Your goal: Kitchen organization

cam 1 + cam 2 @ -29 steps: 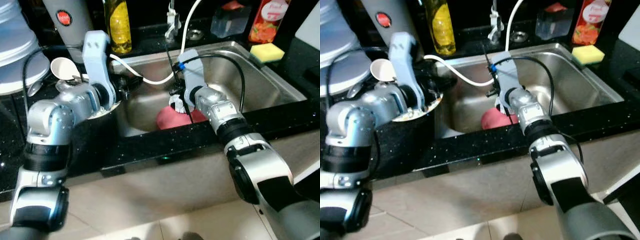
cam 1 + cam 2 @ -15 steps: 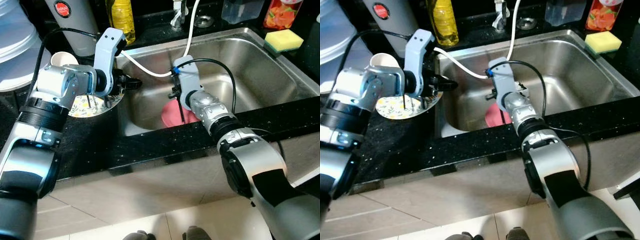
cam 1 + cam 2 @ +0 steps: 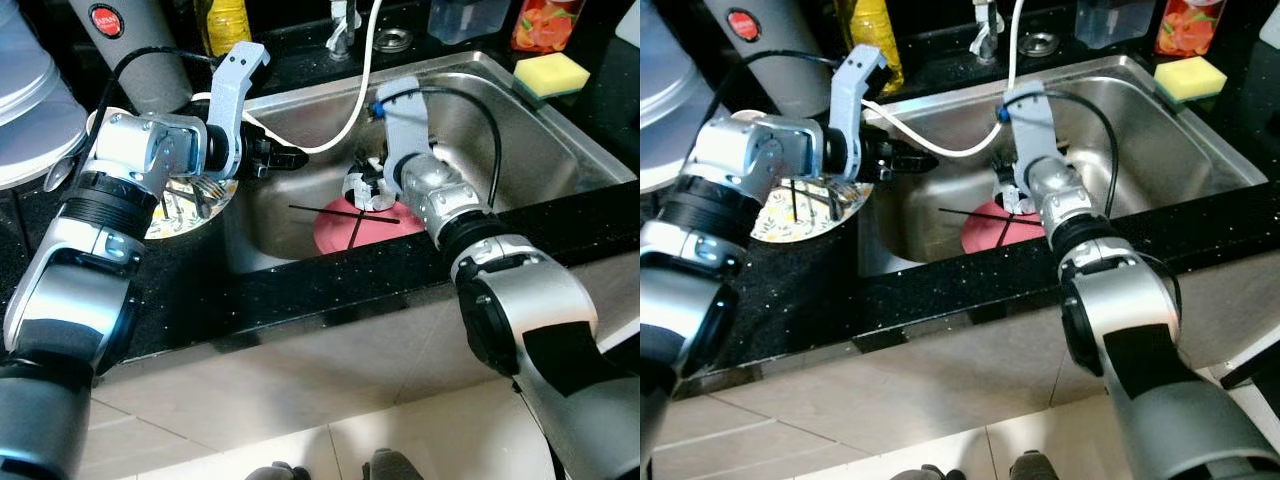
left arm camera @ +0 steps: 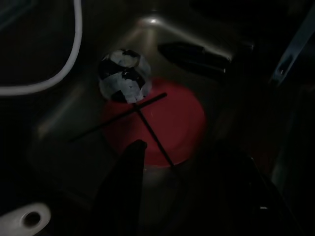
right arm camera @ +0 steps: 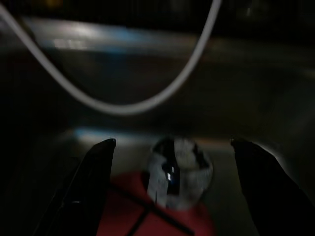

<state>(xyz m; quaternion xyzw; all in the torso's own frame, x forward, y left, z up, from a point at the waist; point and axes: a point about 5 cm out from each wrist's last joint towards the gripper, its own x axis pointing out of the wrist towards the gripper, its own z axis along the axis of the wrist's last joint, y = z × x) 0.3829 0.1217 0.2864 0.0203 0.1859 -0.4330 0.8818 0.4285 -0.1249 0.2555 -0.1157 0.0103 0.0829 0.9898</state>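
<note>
The right gripper point(image 5: 170, 196) hangs low in the steel sink point(image 3: 520, 150), its two black fingers point(image 5: 93, 182) spread wide apart on either side of a small black-and-white patterned cup point(image 5: 178, 169). That cup sits at the back edge of a red plate point(image 3: 365, 222) on the sink floor, near the front wall, with two black chopsticks point(image 3: 345, 215) crossed over it. The left gripper point(image 3: 285, 158) reaches over the sink's left rim; whether its fingers are parted cannot be told. A floral plate point(image 3: 800, 215) lies on the counter beside the left rim.
</note>
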